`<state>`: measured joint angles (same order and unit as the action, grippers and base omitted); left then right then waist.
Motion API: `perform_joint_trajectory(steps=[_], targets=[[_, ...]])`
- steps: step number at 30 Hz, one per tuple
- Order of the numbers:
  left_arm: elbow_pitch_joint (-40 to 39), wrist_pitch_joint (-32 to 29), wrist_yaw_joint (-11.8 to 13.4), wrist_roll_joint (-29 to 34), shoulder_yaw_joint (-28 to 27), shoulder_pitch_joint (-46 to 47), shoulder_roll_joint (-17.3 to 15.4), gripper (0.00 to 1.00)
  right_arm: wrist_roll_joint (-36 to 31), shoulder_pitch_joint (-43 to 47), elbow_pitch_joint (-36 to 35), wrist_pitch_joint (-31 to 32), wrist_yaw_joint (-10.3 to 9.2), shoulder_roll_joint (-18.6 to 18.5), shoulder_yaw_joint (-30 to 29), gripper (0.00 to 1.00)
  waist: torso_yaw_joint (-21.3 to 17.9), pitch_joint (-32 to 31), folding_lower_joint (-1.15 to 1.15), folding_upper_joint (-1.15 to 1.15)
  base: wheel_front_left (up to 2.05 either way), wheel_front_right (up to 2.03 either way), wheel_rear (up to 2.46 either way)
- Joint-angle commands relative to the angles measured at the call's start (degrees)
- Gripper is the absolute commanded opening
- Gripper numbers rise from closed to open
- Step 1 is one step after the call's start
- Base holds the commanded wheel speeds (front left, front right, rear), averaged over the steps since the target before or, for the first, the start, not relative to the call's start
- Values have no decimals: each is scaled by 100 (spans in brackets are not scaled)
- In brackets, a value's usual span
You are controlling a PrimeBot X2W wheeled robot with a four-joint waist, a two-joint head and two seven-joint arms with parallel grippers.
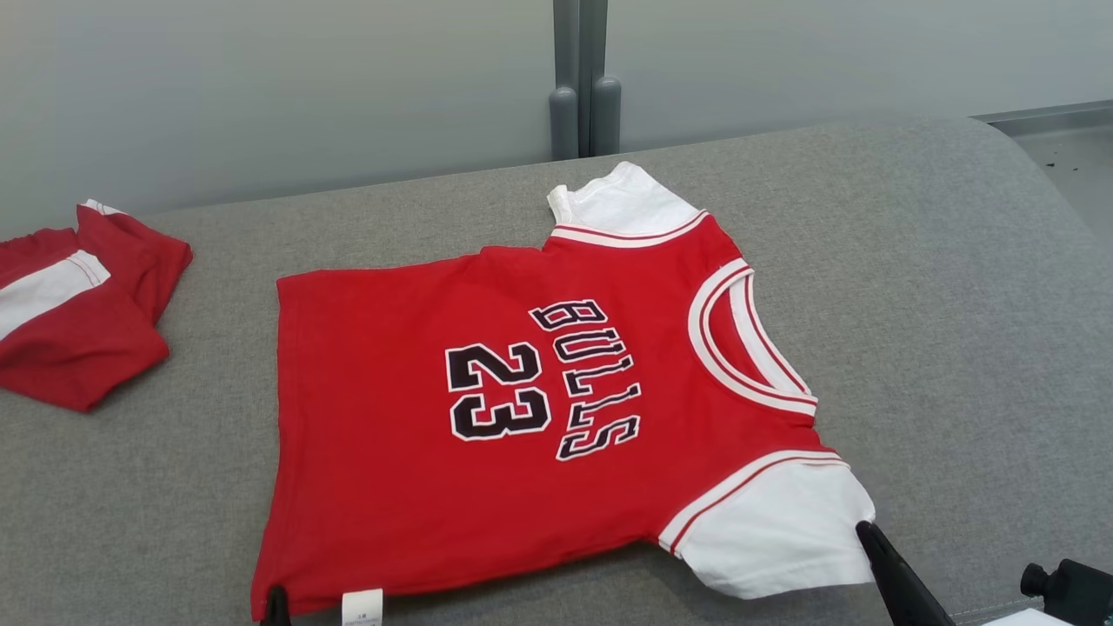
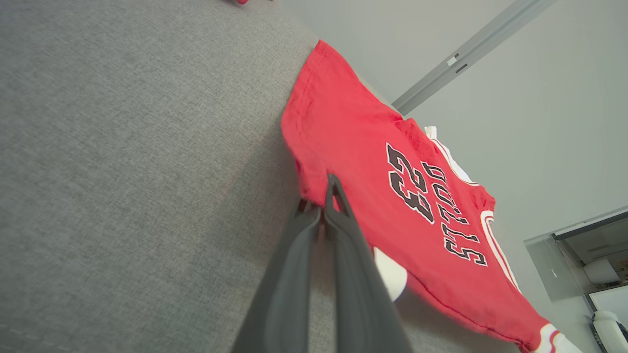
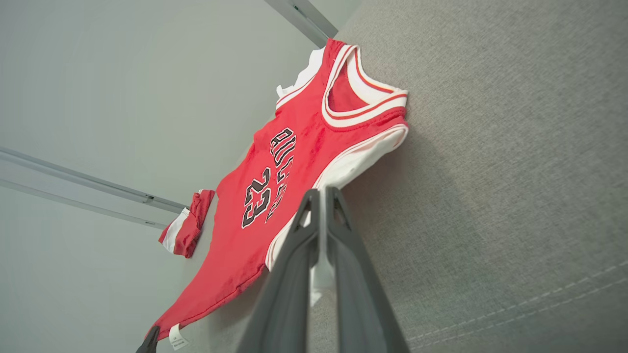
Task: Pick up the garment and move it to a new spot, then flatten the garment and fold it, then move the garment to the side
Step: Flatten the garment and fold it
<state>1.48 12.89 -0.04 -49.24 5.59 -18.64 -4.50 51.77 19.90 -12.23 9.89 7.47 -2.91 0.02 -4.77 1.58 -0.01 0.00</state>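
- The garment (image 1: pixel 487 391) is a red jersey with white sleeves and the print "BULLS 23". It lies spread out, print up, in the middle of the grey cushion (image 1: pixel 913 287), with its neck toward the robot's right and its hem toward the left.
- In the head view the left gripper (image 1: pixel 276 606) is just a dark tip at the near hem corner, beside the white care label (image 1: pixel 362 606). From there I cannot tell if it grips.
- The left wrist view answers this: its 2 fingers (image 2: pixel 343 235) are together, clamped on the red hem edge, and a shadow lies under the near edge of the cloth.
- In the head view the right gripper (image 1: pixel 865 530) looks like 1 dark wedge touching the near white sleeve (image 1: pixel 774 539).
- The right wrist view shows more: its 2 fingers (image 3: pixel 343 245) are pressed together with white sleeve cloth pinched between them.
- The right wrist view looks into the collar (image 3: pixel 343 95) and sees the red inside. It also catches the left gripper's tip at the far hem corner, beside the label.
- A second garment (image 1: pixel 78 313), red and white, lies crumpled at the cushion's left end, well apart from the jersey. The right wrist view shows it small, beyond the hem.
- The 2 grey posts (image 1: pixel 584 104) stand behind the cushion against a pale wall; the head view gives their rounded feet.
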Motion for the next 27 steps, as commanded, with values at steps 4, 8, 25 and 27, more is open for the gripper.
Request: perform_joint_trajectory(steps=[4, 8, 25, 27], targets=[[139, -108, -45, -201, 17, 193, 30, 0, 18, -167, 225, -64, 4, -3, 56, 0, -4, 8, 1, 0, 0, 0, 0], [269, -247, -47, -488, 9, 402, 69, 0, 17, -355, 429, -93, 4, -2, 121, 0, -21, 18, 1, 0, 0, 0, 0], [2113, -355, -103, -873, 206, 2417, 38, 0, -40, -2120, 2248, -317, 4, -6, -63, 0, 47, -65, 1, 0, 0, 0, 0], [2421, -367, -141, -820, 256, 2714, 30, 0, -69, -2410, 2579, -367, 4, -8, -76, 0, 63, -25, 1, 0, 0, 0, 0]])
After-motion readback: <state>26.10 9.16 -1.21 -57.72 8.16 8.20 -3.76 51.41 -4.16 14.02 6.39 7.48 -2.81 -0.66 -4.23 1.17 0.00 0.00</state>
